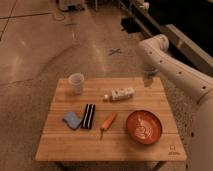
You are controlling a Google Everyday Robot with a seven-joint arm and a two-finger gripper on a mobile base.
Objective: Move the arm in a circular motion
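Sweep the arm (176,71), reaching in from the right with gripper (149,78) at the far right edge of the table (107,147) and fingers half open, seemingly empty, through a smooth level loop above the white bottle (120,93).

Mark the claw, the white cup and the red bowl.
claw (149,76): camera view, its dark tip, hanging over the far right edge of the table (100,146).
white cup (76,87): camera view, its side wall.
red bowl (128,123): camera view, its left rim.
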